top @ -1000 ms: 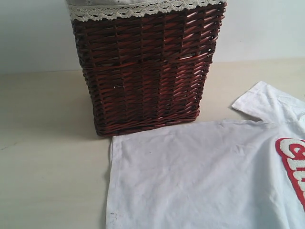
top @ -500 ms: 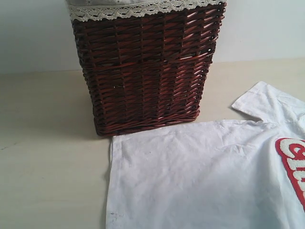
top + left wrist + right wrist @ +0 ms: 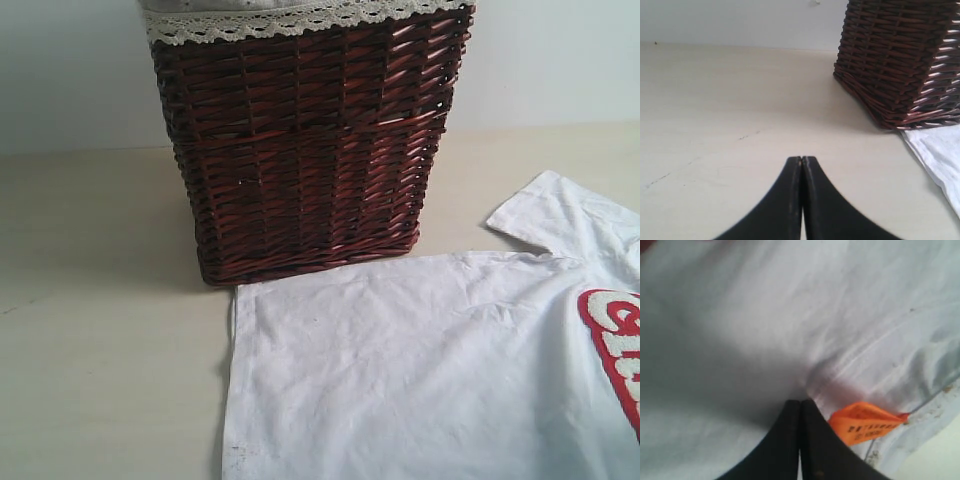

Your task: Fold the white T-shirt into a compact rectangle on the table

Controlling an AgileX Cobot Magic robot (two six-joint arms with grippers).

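The white T-shirt lies flat on the table, one sleeve toward the back right and its red-outlined lettering at the right edge. Neither gripper shows in the exterior view. My right gripper is down on the shirt, jaws together, with creases of cloth running into its tips beside the orange neck tag. My left gripper hangs shut and empty over bare table, a corner of the shirt off to one side.
A tall brown wicker basket with a lace-trimmed liner stands on the table just behind the shirt's hem corner; it also appears in the left wrist view. A pale wall runs behind the table.
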